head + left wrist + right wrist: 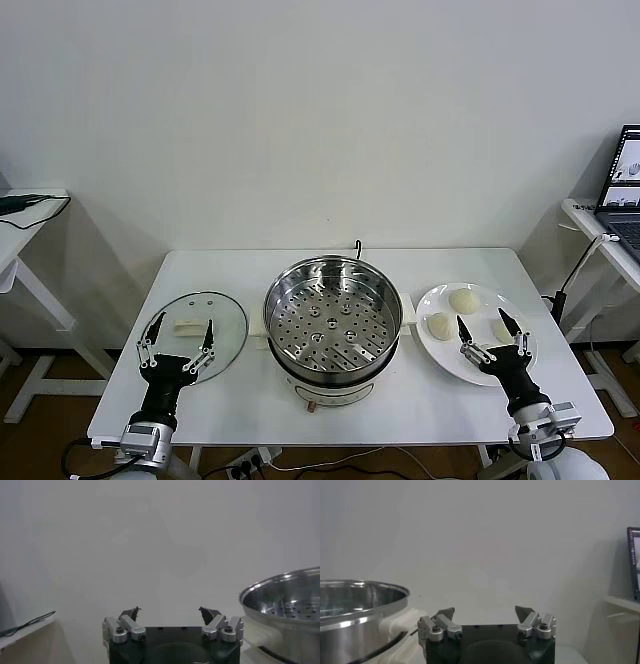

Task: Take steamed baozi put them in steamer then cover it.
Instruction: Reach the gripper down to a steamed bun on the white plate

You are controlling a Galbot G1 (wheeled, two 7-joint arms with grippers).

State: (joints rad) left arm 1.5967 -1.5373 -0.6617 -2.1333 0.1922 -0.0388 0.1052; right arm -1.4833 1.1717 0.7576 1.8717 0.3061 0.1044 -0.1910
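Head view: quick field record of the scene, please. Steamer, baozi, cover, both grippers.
steamer: centre of the white table, open, perforated tray bare
steamed baozi: three visible on the white plate, right of the steamer; none in the steamer
cover: flat on the table left of the steamer, handle up
left gripper: open, above the cover's near edge, holding nothing
right gripper: open, over the plate, holding nothing

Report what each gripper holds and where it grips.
Nothing is held. The left gripper hangs open above the lid; the right gripper hangs open above the plate.
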